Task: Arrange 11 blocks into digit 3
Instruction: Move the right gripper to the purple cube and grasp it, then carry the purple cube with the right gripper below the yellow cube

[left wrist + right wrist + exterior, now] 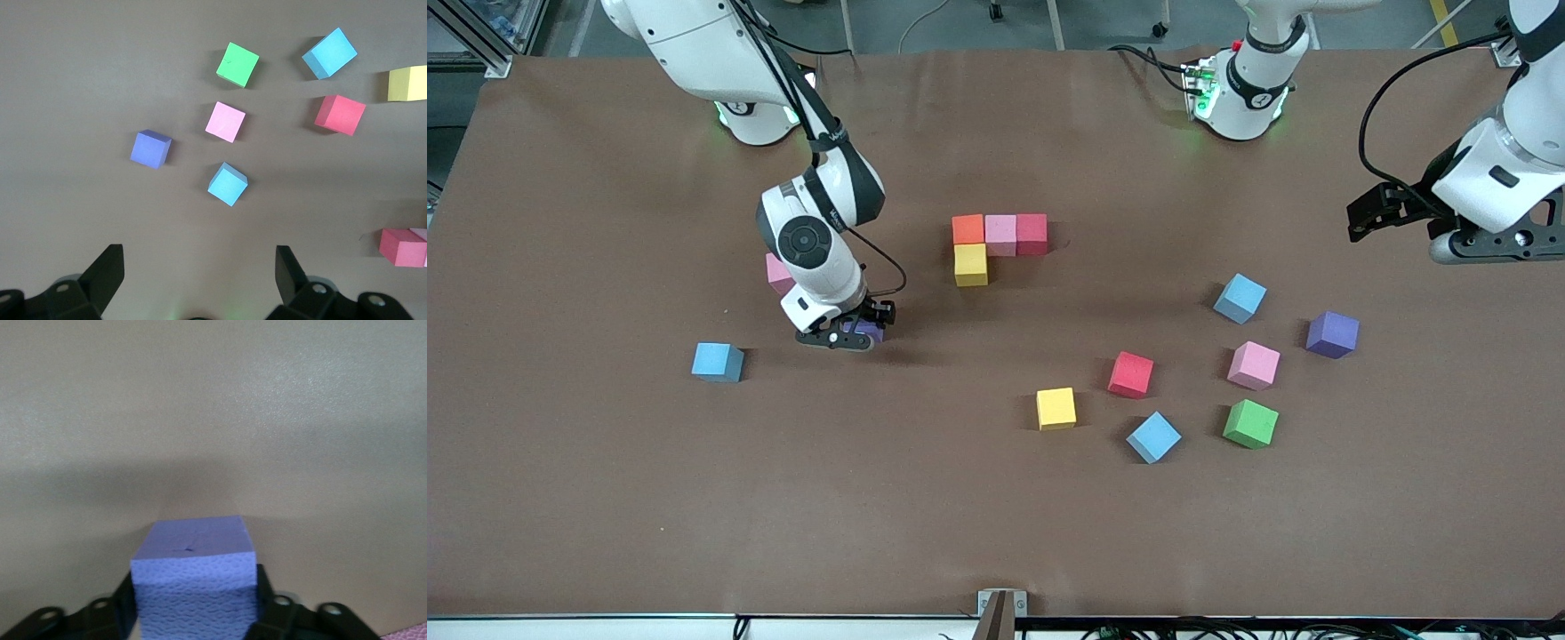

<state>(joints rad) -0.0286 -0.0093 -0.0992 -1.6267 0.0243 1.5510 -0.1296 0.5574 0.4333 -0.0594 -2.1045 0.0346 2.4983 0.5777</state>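
Right hand (852, 335) down on the desk (605, 489), pinching a purple block (193, 580). Left hand (200, 277) spread, waiting over its desk end.

A green cube (1250, 423) (237, 64) is sitting flat on the brown table (605, 498) (67, 67) (267, 387), toward the left arm's end and in the half nearer the front camera, turned slightly askew to the table's edges. A small metal bracket (1001, 609) is clamping the table's near edge (roughly at its middle). Dark cables (1227, 629) are running just below that edge, and an aluminium frame (480, 36) is standing off one top corner.
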